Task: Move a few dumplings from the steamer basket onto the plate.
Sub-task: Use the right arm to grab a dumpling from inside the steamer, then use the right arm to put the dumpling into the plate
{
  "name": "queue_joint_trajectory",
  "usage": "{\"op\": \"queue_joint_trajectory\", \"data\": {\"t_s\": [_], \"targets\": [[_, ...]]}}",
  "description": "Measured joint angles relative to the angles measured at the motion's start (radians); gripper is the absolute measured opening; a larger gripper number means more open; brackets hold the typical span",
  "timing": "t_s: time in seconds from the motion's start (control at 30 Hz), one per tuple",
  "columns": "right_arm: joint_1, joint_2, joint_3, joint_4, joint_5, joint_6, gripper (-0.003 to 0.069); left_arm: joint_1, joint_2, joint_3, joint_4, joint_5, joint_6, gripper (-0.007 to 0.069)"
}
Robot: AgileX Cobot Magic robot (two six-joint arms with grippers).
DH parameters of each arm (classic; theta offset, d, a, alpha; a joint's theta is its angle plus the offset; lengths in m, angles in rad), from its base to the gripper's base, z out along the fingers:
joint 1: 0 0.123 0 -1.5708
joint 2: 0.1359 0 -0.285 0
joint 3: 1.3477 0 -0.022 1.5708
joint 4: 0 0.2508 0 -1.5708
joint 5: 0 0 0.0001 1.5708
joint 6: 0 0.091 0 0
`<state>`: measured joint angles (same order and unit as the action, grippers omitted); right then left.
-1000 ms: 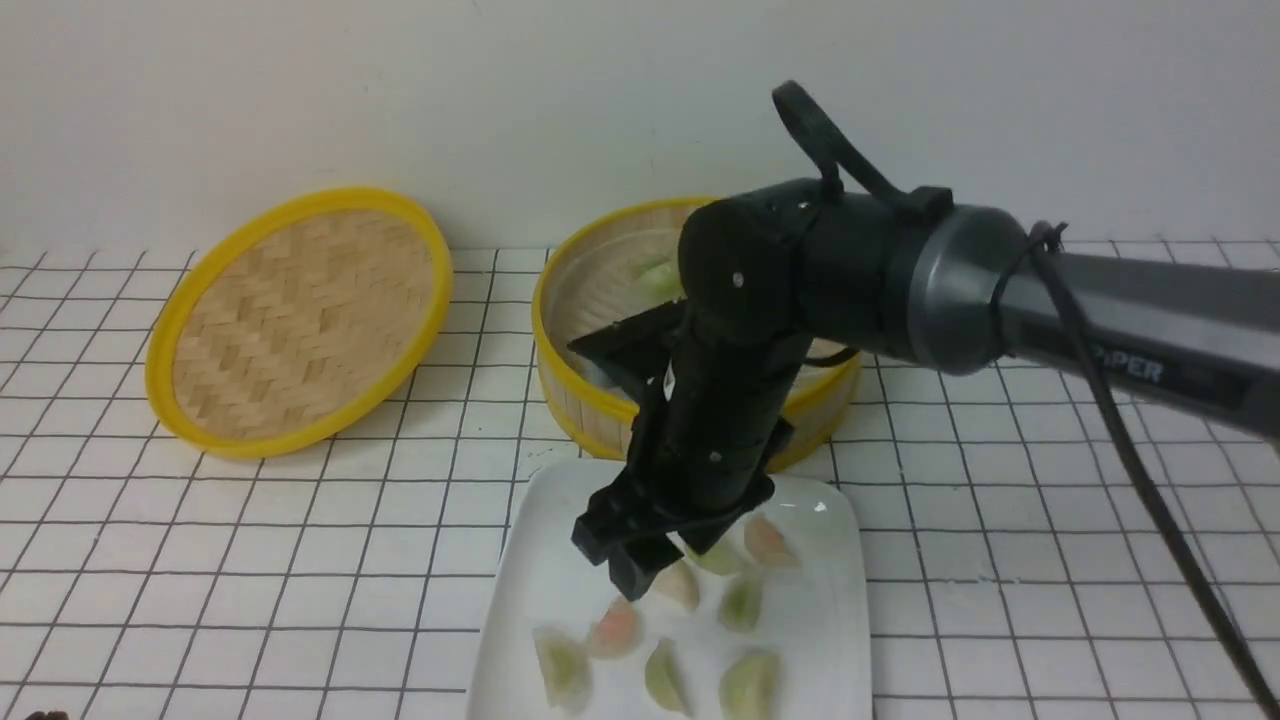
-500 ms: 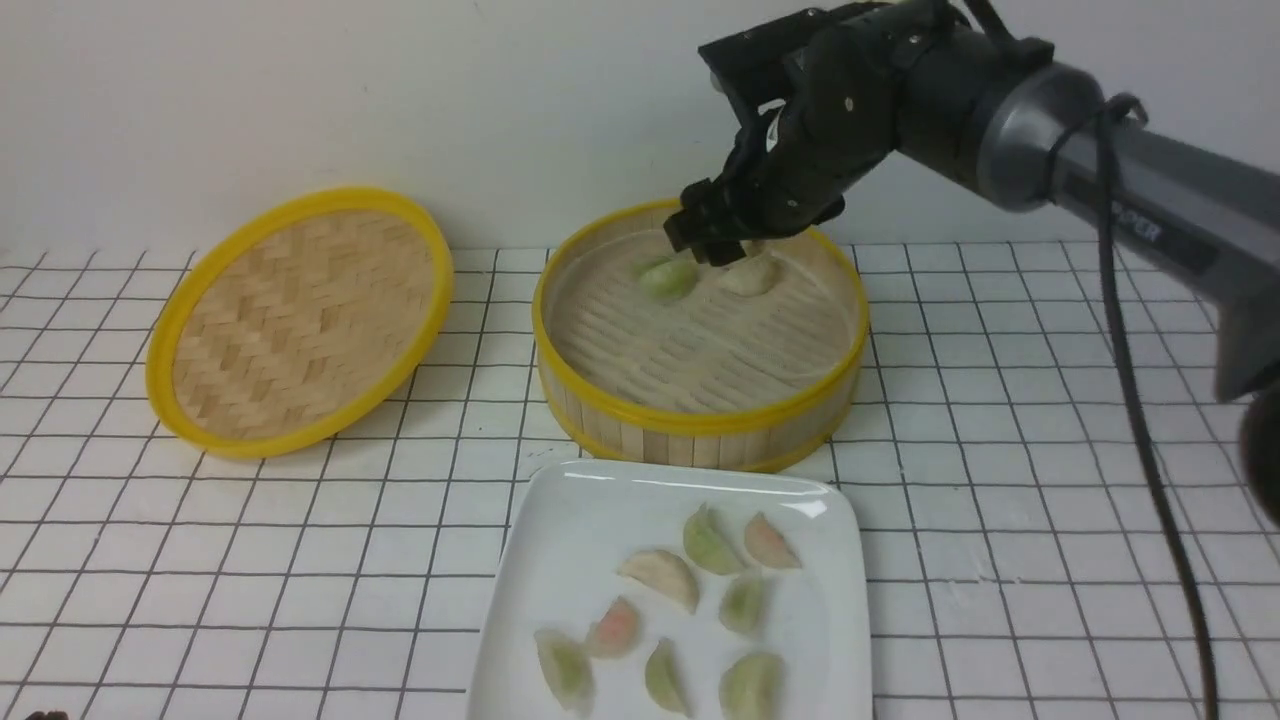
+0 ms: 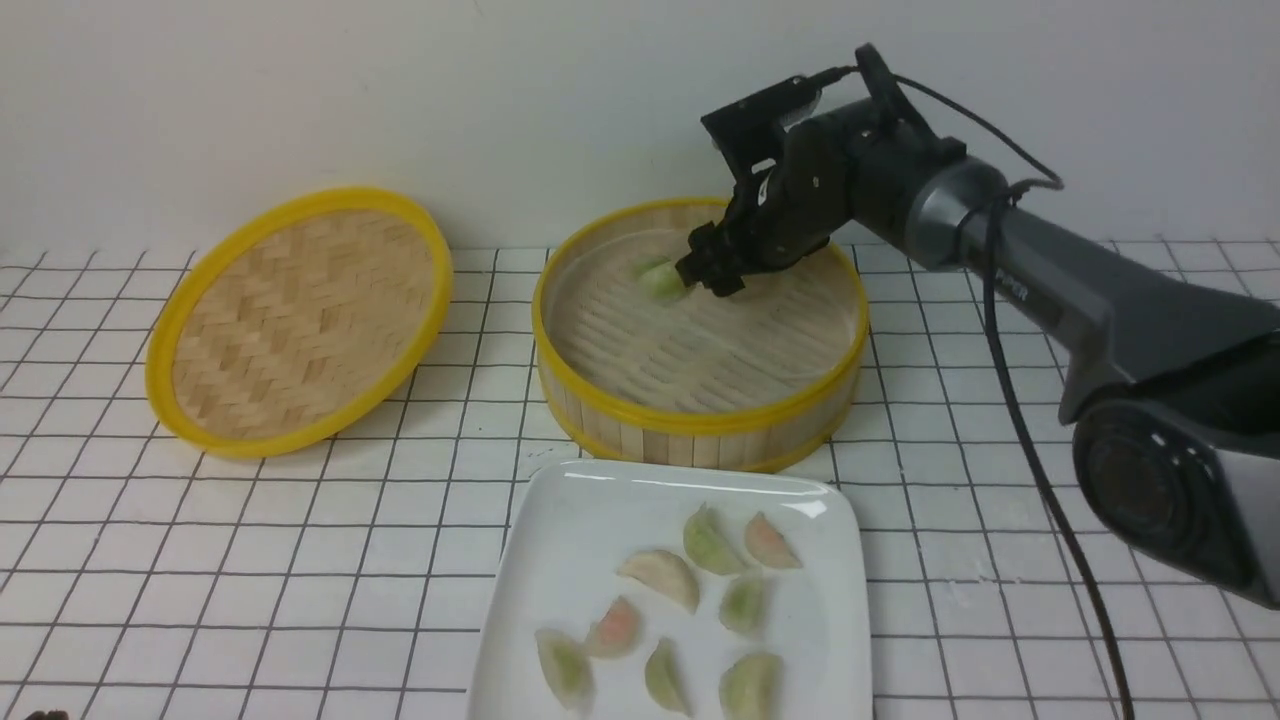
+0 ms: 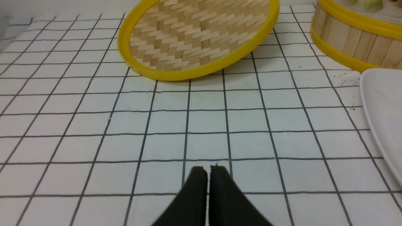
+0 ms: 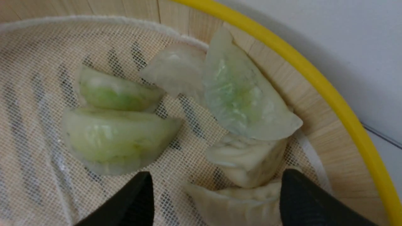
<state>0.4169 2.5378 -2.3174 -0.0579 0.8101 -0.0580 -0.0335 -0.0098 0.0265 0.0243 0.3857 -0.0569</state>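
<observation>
Right wrist view shows me the dumplings left in the steamer basket heaped against its far wall, whitish ones stacked with a pale green dumpling leaning across them, and the right gripper spread wide and empty astride the whitish pair. My worry is that closing here pinches two at once or tears a soft skin (the mesh liner could snag too), dropping one short of the plate, which already holds eight. Left gripper sits clenched on nothing over the table, well away.
</observation>
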Motion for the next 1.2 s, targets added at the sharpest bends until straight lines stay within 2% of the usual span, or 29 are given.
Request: {"op": "queue_joint_trajectory", "data": {"t_s": [0.23,0.37,0.53,0.73,0.9,1.1,1.13,1.2], "targets": [[-0.006,0.038,-0.009,-0.05,-0.018,0.02,0.0476,0.0,0.0,0.0,0.0,0.0,0.0,-0.0006],[-0.006,0.039,-0.009,-0.082,-0.01,0.074,0.0429,0.0,0.0,0.0,0.0,0.0,0.0,-0.0006],[-0.006,0.014,-0.009,-0.101,0.071,0.09,0.0428,0.0,0.0,0.0,0.0,0.0,0.0,-0.0006],[-0.006,-0.125,-0.006,-0.01,0.308,0.079,0.0428,0.0,0.0,0.0,0.0,0.0,0.0,-0.0006],[-0.006,-0.226,0.014,0.052,0.421,0.028,0.0428,0.0,0.0,0.0,0.0,0.0,0.0,-0.0006],[0.005,-0.427,0.256,0.186,0.43,0.013,0.0427,0.0,0.0,0.0,0.0,0.0,0.0,-0.0006],[0.032,-0.527,0.401,0.234,0.43,0.013,0.0427,0.0,0.0,0.0,0.0,0.0,0.0,-0.0006],[0.044,-0.561,0.473,0.247,0.43,0.018,0.0427,0.0,0.0,0.0,0.0,0.0,0.0,-0.0006]]}}
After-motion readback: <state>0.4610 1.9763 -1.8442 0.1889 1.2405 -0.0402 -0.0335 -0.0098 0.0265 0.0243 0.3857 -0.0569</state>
